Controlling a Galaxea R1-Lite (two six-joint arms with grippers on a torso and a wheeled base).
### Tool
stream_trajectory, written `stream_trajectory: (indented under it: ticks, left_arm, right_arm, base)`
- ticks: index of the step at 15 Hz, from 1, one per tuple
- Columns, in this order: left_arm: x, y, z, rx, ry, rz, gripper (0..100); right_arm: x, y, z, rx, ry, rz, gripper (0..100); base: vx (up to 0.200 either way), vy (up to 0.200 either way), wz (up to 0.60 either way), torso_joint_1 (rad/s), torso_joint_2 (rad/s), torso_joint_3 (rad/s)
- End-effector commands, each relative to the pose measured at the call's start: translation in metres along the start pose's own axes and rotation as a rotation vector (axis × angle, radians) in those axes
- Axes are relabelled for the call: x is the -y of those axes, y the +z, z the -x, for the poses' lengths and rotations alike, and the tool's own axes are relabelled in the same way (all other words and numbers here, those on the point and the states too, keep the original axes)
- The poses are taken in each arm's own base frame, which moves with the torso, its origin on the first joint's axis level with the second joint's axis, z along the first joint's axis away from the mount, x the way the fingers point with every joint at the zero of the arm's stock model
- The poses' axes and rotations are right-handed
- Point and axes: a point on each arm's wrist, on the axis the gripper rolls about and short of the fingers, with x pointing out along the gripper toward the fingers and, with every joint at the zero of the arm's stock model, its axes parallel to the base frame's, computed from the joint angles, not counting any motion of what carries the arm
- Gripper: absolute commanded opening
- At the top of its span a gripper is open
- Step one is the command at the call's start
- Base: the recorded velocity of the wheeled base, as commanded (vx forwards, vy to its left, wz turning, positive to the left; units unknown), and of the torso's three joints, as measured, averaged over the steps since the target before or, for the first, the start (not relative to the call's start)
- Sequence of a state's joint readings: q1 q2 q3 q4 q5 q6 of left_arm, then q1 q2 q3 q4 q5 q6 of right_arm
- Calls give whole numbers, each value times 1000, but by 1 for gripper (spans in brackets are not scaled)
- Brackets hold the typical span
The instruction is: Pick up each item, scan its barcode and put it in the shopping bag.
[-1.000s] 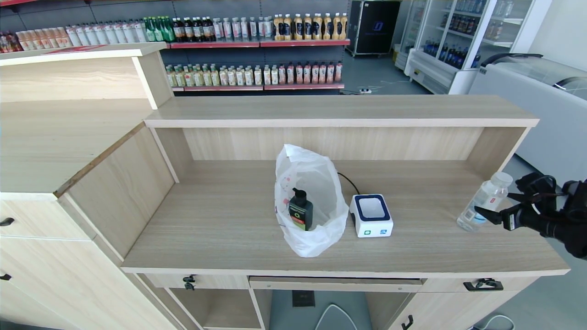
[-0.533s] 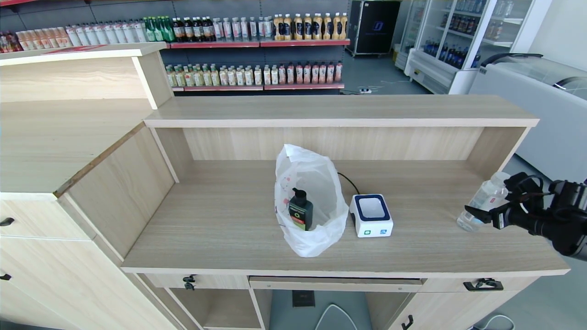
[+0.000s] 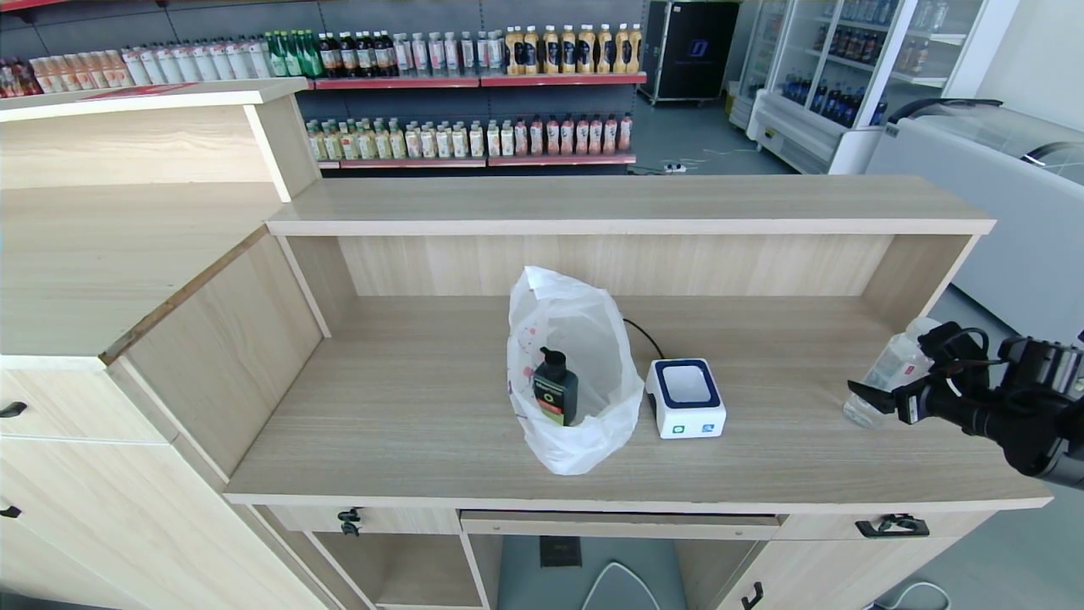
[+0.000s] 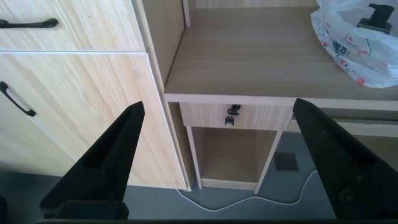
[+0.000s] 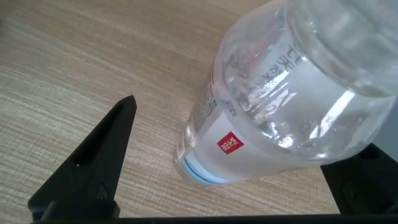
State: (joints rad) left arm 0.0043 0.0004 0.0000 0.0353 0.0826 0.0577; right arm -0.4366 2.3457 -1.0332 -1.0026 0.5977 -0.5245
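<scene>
Right hand (image 3: 891, 362) nearer, around water bottle (image 3: 881, 374)

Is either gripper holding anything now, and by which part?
Nothing held. The right gripper sits open around the body of the water bottle; the left gripper is open, empty.

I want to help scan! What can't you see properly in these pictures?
1. Water bottle barcode: none on the label side facing the right wrist view; too small in the head view.
2. Its cap: cut off by the right wrist view's edge.
3. Anything else beside the pump bottle in the shopping bag: head view, cloudy plastic hides it.
4. Scanner cable's far end: head view, behind the bag.
</scene>
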Motion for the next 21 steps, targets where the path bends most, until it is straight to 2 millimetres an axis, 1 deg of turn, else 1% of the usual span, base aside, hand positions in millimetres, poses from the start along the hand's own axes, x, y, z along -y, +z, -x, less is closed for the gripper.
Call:
stream_trajectory:
  ticks: [1,10,11,18,21]
  left_arm:
    - [0,0,0,0,1,-1,100]
    - [0,0,0,0,1,-1,100]
    - [0,0,0,0,1,1,100]
    - [0,0,0,0,1,-1,100]
    - [0,0,0,0,1,-1,100]
  right_arm:
    - [-2,-2,-6,3,8,-4,100]
    - [-3,-3,-15,17,16,2,100]
    - [-2,-3,-16,19,15,4,0]
    - [-1,-5,-16,25,6,7,0]
    - [1,-3,-15,28,1,8,0]
  base:
    - [0,0,0,0,0,0]
    - [0,0,0,0,0,0]
    - [0,0,0,0,0,0]
    - [0,0,0,0,0,0]
    - [0,0,0,0,0,0]
